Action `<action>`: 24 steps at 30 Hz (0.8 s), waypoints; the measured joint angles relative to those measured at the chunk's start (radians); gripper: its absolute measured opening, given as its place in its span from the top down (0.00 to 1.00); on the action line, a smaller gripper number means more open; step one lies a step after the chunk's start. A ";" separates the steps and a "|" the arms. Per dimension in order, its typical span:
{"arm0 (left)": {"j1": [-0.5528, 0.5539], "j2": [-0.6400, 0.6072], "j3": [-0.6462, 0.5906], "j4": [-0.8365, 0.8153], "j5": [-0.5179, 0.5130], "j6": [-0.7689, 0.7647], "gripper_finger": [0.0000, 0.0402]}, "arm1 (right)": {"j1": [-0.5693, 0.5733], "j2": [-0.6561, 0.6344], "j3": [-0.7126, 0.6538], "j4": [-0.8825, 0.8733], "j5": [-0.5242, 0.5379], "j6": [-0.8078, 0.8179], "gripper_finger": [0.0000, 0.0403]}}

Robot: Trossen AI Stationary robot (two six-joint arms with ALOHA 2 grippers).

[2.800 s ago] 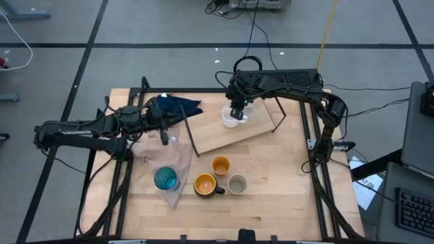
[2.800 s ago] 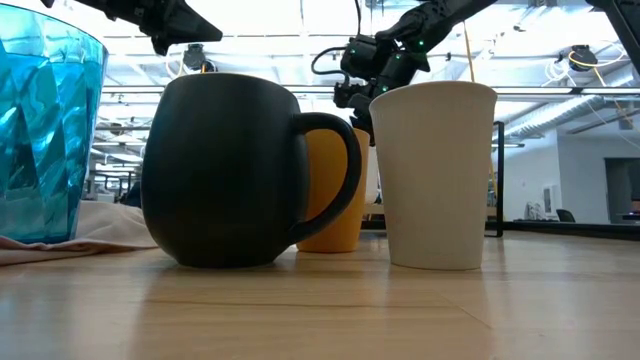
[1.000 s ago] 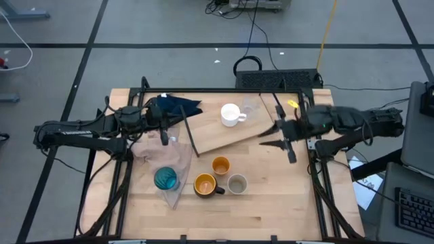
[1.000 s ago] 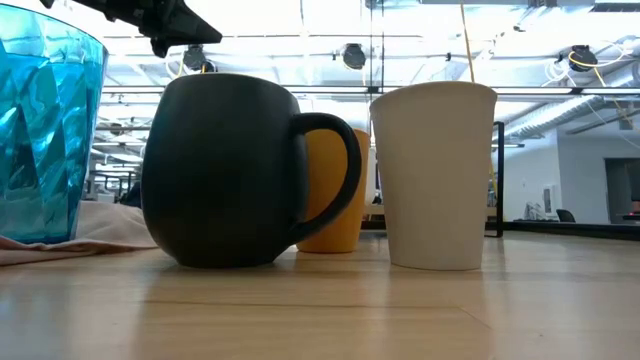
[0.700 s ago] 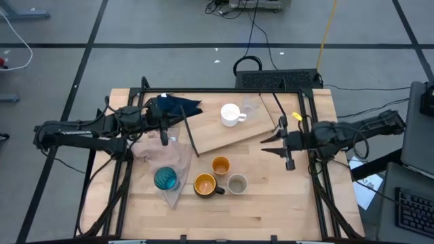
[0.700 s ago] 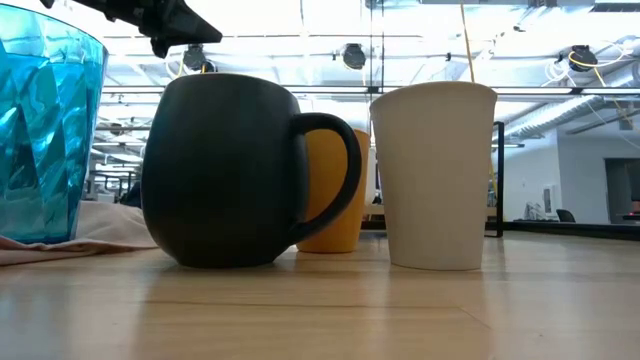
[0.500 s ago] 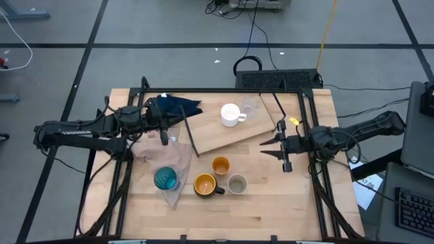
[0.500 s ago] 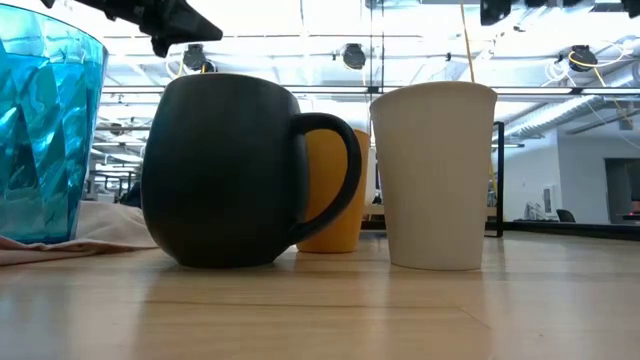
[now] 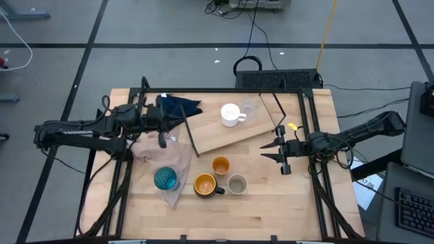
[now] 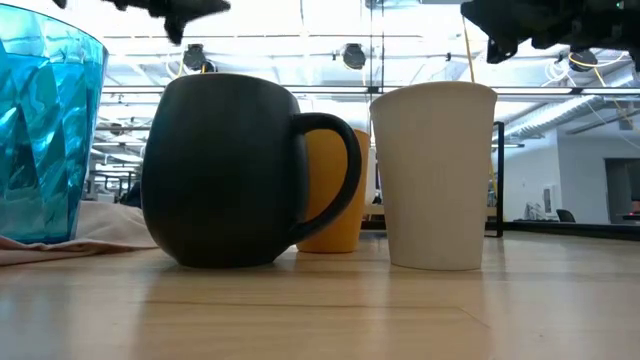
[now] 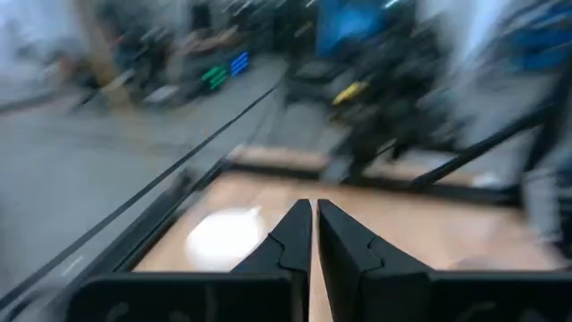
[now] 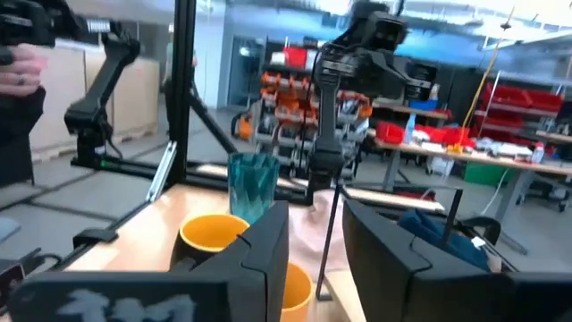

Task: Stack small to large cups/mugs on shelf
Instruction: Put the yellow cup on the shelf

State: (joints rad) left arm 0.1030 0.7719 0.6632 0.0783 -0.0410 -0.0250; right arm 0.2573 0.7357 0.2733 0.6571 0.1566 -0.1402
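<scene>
Right gripper — fingers parted, empty — has withdrawn from the shelf.

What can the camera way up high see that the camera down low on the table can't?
Only the high view shows the shelf with the white handled mug and the clear cup on it, the dark blue cloth, and both arms whole, with the open right gripper beside the shelf.

Only the low view shows the room's ceiling lights behind the table.

Both show the teal tumbler, the dark mug, the small orange cup, the grey-beige cup and the pinkish-beige cloth.
</scene>
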 joint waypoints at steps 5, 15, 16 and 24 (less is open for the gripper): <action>-0.025 0.072 0.000 0.199 0.087 0.030 0.95 | 0.000 0.000 -0.035 0.080 0.000 0.000 0.75; -0.086 0.313 0.176 0.209 0.066 0.109 0.95 | 0.000 0.000 -0.036 0.073 -0.001 0.008 0.75; -0.093 0.333 0.199 0.208 0.067 0.118 0.95 | 0.000 0.000 -0.036 0.073 -0.001 0.008 0.75; -0.140 0.482 0.362 0.082 0.073 0.188 0.95 | 0.000 0.000 -0.036 0.061 -0.002 0.009 0.75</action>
State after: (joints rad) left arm -0.0370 1.2536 1.0256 0.1605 0.0324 0.1628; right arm 0.2569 0.7362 0.2375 0.7177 0.1551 -0.1314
